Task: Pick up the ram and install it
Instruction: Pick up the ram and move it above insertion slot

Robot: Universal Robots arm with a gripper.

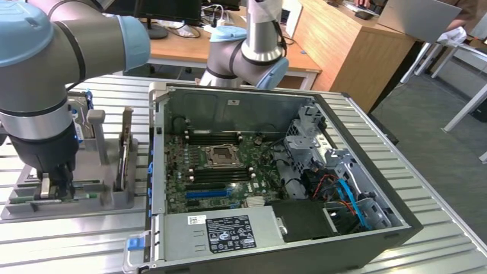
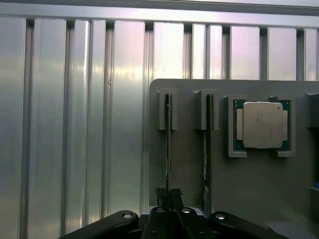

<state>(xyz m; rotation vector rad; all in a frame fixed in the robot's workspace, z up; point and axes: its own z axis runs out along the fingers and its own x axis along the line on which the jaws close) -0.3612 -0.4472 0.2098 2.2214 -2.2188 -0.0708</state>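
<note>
One ram (image 2: 168, 129) clamped in pincer (image 2: 169, 195), twin (image 2: 207, 144) beside, in holder (image 2: 189, 169); wrist view adds processor (image 2: 262, 124); exterior view, open computer case (image 1: 228, 111).

An open computer case (image 1: 228, 111) lies on a ribbed metal surface (image 1: 426, 171), its motherboard (image 1: 199, 191) exposed, a square processor socket (image 1: 225, 155) near the middle. A grey power supply (image 1: 220, 231) with a black label fills the near edge, with blue cables (image 1: 352, 200) toward the exterior view's right. A grey holder (image 1: 114, 201) stands beside the case on the exterior view's left; a square silver processor (image 2: 262, 125) rests in one pocket. A wooden desk (image 1: 343, 40) stands behind
</note>
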